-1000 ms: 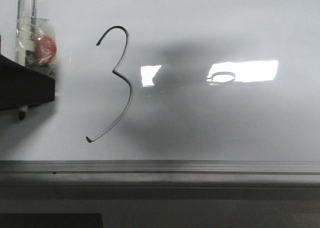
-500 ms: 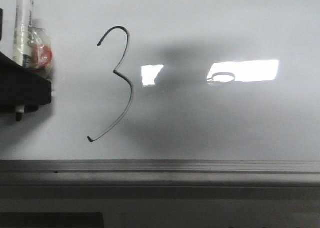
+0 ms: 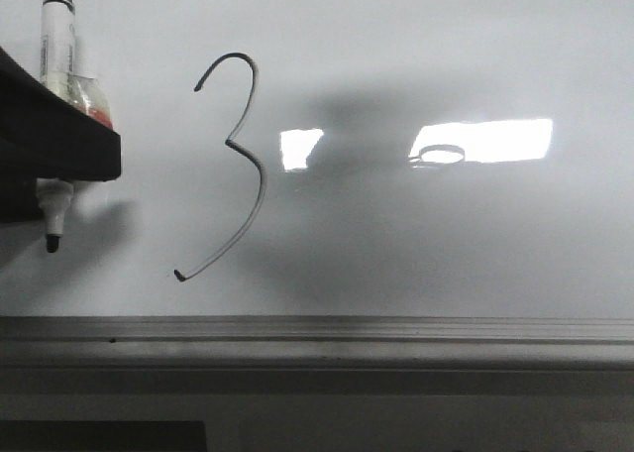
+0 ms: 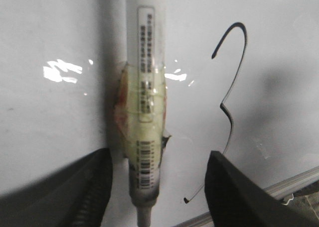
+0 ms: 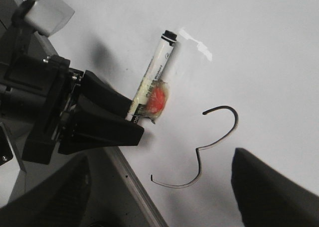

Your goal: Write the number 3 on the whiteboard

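The number 3 is a thin black line on the whiteboard. It also shows in the left wrist view and the right wrist view. The white marker pen lies to the left of it, with clear tape and a red patch around its body. My left gripper straddles the marker. In the left wrist view the marker lies between the wide-apart jaws of that gripper, touching neither finger. My right gripper is open and empty, above the 3.
A grey metal edge strip runs along the near side of the board, with a darker ledge below it. Bright rectangular light reflections lie to the right of the 3. The left arm's black body fills the left of the right wrist view.
In the front view the left gripper now looms larger and reaches further right. The marker sits lower: its cap has come into view and its tip pokes further below the fingers.
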